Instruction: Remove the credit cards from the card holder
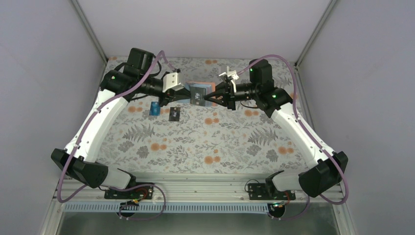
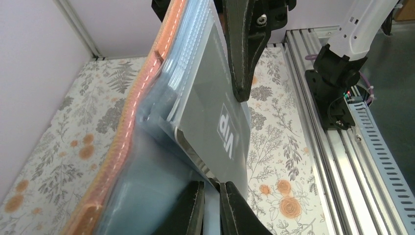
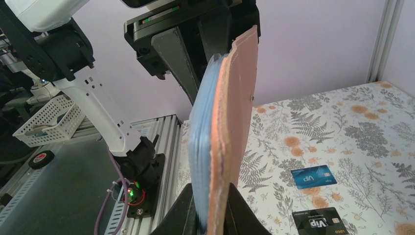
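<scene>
The card holder [image 1: 200, 84], tan outside and light blue inside [image 3: 235, 112], hangs open above the table between both arms. My right gripper [image 1: 209, 97] is shut on one edge of it [image 3: 210, 192]; one of its fingers [image 2: 242, 58] shows in the left wrist view. A dark grey credit card [image 2: 215, 112] marked "Vip" sticks partway out of a pocket, beside the holder's tan rim [image 2: 132, 117]. My left gripper [image 2: 211, 186] is shut at that card's corner [image 1: 185, 94]. A blue card [image 1: 154, 108] [image 3: 313, 176] and a black card [image 1: 174, 114] [image 3: 320, 223] lie flat on the floral cloth below.
An aluminium rail [image 1: 205, 188] with the arm bases runs along the near edge. A white basket [image 3: 46, 120] and a tape roll [image 3: 41, 159] sit off the table. Pale walls close in the left, right and back.
</scene>
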